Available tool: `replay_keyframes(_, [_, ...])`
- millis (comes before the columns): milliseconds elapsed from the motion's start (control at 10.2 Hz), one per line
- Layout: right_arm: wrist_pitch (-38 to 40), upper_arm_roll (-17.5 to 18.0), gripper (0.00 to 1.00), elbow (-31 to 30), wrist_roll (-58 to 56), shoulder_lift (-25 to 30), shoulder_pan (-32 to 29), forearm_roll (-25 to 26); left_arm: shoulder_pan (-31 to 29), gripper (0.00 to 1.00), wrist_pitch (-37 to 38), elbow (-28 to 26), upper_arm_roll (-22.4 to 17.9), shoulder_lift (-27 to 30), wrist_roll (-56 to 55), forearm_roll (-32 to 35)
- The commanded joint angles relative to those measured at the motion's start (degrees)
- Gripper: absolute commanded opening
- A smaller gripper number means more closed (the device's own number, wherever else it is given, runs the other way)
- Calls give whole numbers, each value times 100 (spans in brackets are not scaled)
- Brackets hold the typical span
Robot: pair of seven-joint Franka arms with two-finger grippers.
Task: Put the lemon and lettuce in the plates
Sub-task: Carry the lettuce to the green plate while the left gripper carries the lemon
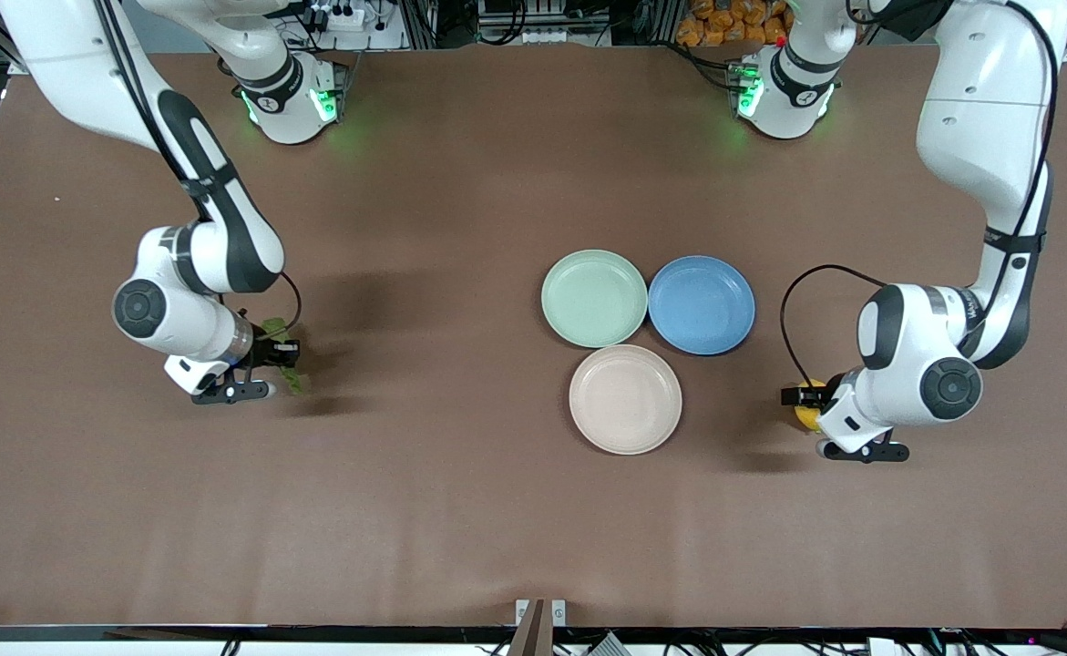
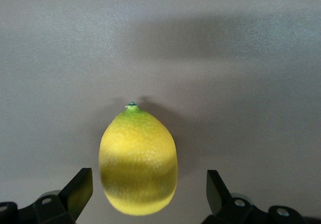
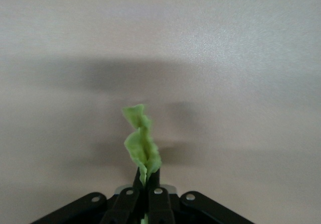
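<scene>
The yellow lemon (image 1: 807,417) lies on the brown table toward the left arm's end. My left gripper (image 1: 799,398) is low around it. In the left wrist view the lemon (image 2: 138,163) sits between the open fingers (image 2: 80,186) with a gap on each side of it. My right gripper (image 1: 280,352) is low over the table toward the right arm's end, shut on the green lettuce (image 1: 294,375). In the right wrist view the leaf (image 3: 142,143) sticks out from the closed fingertips (image 3: 148,176). The mint green plate (image 1: 594,298) and the beige plate (image 1: 625,398) stand empty mid-table.
A blue plate (image 1: 702,304) of the same size stands empty beside the mint green one, toward the left arm's end. The three plates touch or nearly touch in a cluster. The brown table (image 1: 424,492) spreads wide around them.
</scene>
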State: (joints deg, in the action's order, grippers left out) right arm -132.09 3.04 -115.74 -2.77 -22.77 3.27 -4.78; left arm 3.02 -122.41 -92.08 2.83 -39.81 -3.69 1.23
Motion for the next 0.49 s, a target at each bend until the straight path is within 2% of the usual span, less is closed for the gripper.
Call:
replay_keyframes(0, [777,-5,0,121,363,474,207,-102,6,100,-116,85,-20,-97,97,141])
replay_keyframes(196, [1245,126,0,481,1492,501,654,-111,14,100,-196,85,-20,-176,97,141])
replay_keyframes(393, [1344,258,0,912,2899,396,1391,-137,6,100,-231,85,-20,-211,97,141])
